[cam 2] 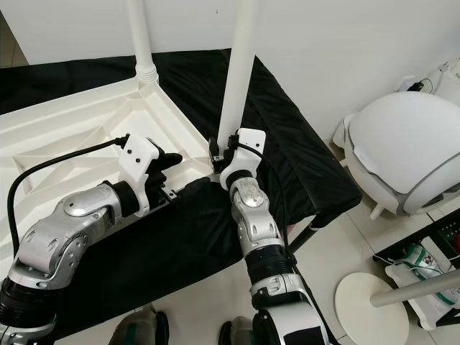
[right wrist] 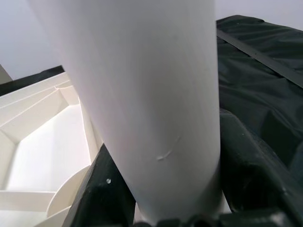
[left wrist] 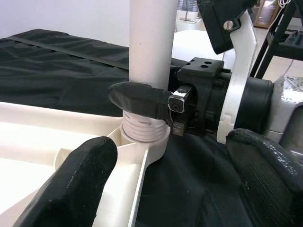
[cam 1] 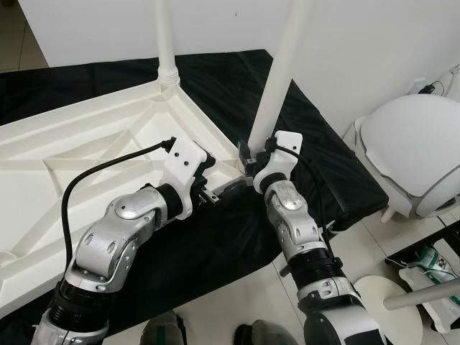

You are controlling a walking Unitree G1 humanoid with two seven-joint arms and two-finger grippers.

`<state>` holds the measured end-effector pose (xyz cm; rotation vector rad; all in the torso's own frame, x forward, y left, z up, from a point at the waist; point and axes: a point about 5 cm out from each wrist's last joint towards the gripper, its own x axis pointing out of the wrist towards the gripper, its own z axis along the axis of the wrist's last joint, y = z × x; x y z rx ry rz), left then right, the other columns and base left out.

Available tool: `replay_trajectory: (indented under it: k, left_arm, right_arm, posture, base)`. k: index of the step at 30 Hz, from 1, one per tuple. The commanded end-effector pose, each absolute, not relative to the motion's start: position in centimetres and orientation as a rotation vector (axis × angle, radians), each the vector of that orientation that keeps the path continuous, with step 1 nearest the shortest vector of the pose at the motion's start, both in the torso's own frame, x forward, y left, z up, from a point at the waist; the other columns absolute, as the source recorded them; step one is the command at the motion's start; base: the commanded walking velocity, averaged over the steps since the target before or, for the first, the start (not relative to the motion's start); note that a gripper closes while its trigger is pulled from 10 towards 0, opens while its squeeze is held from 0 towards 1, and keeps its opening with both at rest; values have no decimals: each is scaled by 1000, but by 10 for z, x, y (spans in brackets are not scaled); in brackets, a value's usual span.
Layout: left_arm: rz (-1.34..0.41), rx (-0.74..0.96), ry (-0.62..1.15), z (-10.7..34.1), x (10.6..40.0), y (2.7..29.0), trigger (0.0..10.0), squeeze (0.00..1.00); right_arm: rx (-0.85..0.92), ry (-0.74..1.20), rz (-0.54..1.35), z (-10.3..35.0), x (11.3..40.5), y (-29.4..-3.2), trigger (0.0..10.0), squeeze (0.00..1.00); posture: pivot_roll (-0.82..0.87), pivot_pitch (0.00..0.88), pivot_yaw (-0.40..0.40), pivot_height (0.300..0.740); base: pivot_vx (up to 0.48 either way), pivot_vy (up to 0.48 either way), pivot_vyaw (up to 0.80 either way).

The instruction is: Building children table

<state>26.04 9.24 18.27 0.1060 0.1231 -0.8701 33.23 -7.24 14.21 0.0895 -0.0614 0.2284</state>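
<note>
An upturned white children's table top [cam 1: 86,144] lies ribbed underside up on a black cloth [cam 1: 215,251] spread over the desk. At the left, the left claw [cam 1: 210,188] rests at the top's near corner, its two black fingers [left wrist: 71,187] spread wide apart and holding nothing, pointed toward the corner socket [left wrist: 144,137]. One white leg [cam 1: 165,43] already stands upright in the far corner socket. At the near corner a second white leg [cam 1: 277,72] stands tilted in its socket, its threaded end just above the rim. The right claw [cam 1: 248,159] is clamped around this leg low down, a black finger [left wrist: 139,100] pressed to each side of the tube. Further right, beyond the desk's edge, a rounded white appliance [cam 1: 413,154] sits on the tiled floor [cam 1: 374,244]
</note>
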Motion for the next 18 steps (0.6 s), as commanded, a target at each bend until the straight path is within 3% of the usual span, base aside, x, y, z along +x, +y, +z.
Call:
replay_trajectory:
  k: [1, 2, 3, 4, 5, 10, 16, 17, 18]
  left_arm:
    - [-870, 111, 128, 181, 259, 91, 10000, 0]
    - [-870, 111, 128, 181, 259, 91, 10000, 0]
    - [-869, 110, 128, 181, 259, 91, 10000, 0]
    - [-869, 110, 128, 181, 259, 91, 10000, 0]
    - [-867, 109, 127, 181, 259, 91, 10000, 0]
    - [-867, 109, 127, 181, 259, 91, 10000, 0]
    - [-869, 113, 124, 182, 261, 91, 10000, 0]
    - [-872, 110, 121, 183, 261, 90, 10000, 0]
    - [-874, 111, 119, 183, 262, 90, 10000, 0]
  right_arm:
    - [126, -70, 220, 148, 329, -71, 10000, 0]
    - [126, -70, 220, 148, 329, -71, 10000, 0]
    - [125, -70, 213, 148, 328, -73, 10000, 525]
    - [125, -70, 213, 148, 328, -73, 10000, 525]
    - [135, -65, 212, 149, 328, -77, 10000, 1000]
    - [147, -72, 228, 151, 328, -79, 10000, 1000]
    - [54, -62, 447, 150, 338, -92, 10000, 1000]
    - [38, -56, 504, 149, 339, -95, 10000, 282]
    - [21, -47, 541, 148, 340, -97, 10000, 0]
  posture:
    - [9, 0, -74, 740]
    - [9, 0, -74, 740]
    - [9, 0, -74, 740]
    - [9, 0, -74, 740]
    - [8, 0, -73, 740]
    - [6, 0, -71, 740]
    - [2, 0, -66, 740]
    - [2, 0, -67, 740]
    - [2, 0, -67, 740]
  base:
    - [0, 0, 0]
    - [0, 0, 0]
    - [0, 0, 0]
    - [0, 0, 0]
    - [0, 0, 0]
    - [0, 0, 0]
    - [0, 0, 0]
    - [0, 0, 0]
    - [0, 0, 0]
